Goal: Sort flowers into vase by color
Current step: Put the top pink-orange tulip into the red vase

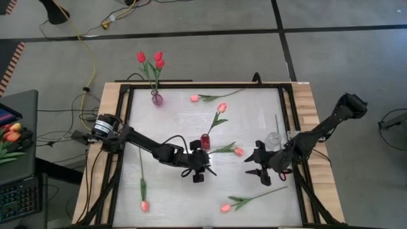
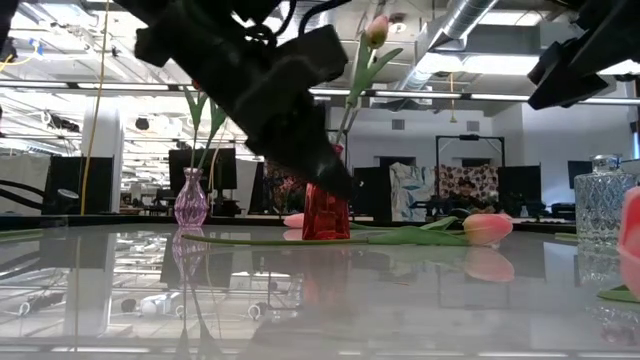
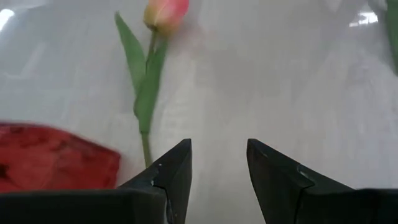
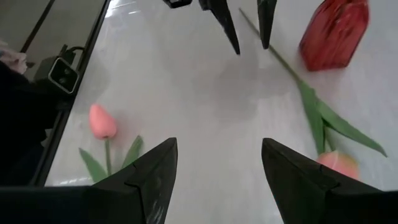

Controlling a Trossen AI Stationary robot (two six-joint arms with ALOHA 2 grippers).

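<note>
Left claw [image 1: 202, 173] open and empty, arm stretched low across the glossy white desk [image 1: 172, 203], fingers beside a thin green stem. That pink tulip [image 1: 238, 151] lies flat by the faceted red glass vase [image 1: 205, 141]. Right claw [image 1: 260, 167] open, empty, arm bent inward nearby.

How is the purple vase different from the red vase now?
The purple vase stands at the table's far edge; the red vase stands near the middle, beside the left gripper. The purple vase holds three red tulips; the red vase holds one pink tulip. Both stand upright.
</note>
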